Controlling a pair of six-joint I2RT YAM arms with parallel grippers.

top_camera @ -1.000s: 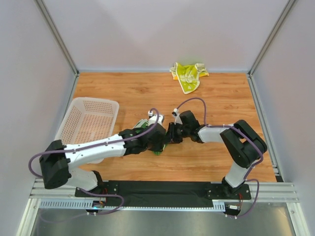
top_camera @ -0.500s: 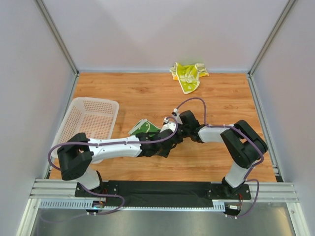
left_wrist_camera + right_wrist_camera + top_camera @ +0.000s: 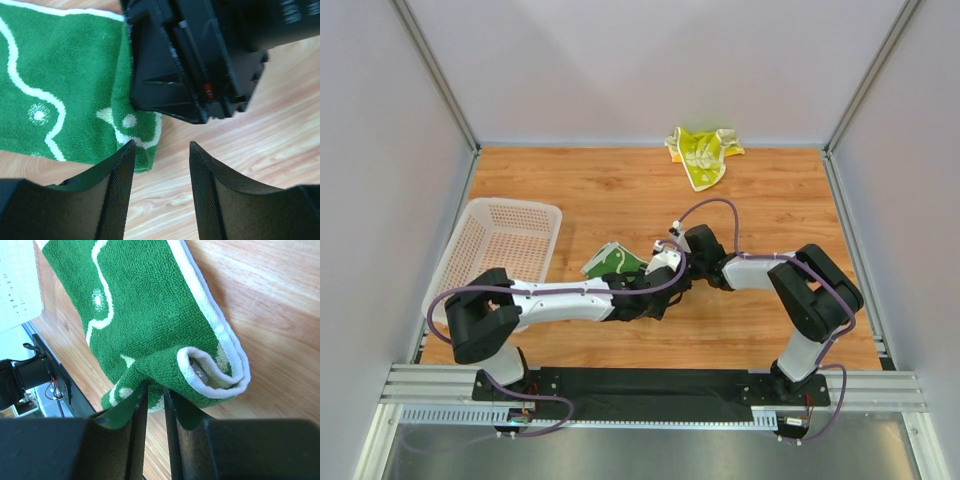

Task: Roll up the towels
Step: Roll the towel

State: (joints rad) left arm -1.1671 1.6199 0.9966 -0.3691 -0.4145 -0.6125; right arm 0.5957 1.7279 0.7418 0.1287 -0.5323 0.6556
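Note:
The dark green towel with white pattern lies mid-table, partly under both wrists. My right gripper is shut on a folded corner of this towel, whose white-edged fold curls over beside the fingertips. My left gripper is open just above bare wood. Its left finger hangs over the green towel's corner, and the right gripper's black body fills the view right in front. The yellow and lime-green towel lies crumpled at the far edge of the table, away from both arms.
A white perforated basket stands at the left of the table, close to the left arm's elbow. Grey walls enclose the wooden table on three sides. A black mounting strip runs along the near edge.
My left arm has lowered its gripper close beside the right gripper, uncovering more of the green towel. The right arm has held still, gripping the towel.

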